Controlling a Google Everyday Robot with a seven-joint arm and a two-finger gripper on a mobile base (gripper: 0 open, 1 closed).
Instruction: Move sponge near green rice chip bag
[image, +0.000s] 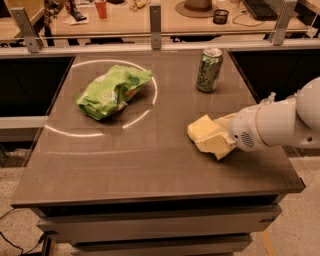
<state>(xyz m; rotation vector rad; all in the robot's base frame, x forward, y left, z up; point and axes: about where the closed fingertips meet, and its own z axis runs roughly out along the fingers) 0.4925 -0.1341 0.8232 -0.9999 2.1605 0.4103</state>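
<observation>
The pale yellow sponge lies on the right side of the dark table, in front of the can. My gripper reaches in from the right on the white arm and is shut on the sponge, low at the table surface. Its pale yellow fingers blend with the foam, so the sponge's far part is hidden. The light green rice chip bag lies crumpled at the back left inside a ring of reflected light, well apart from the sponge and the gripper.
A slim green drink can stands upright at the back right, just behind the gripper. The table's right edge is close under the arm. A railing and a desk with clutter lie beyond the far edge.
</observation>
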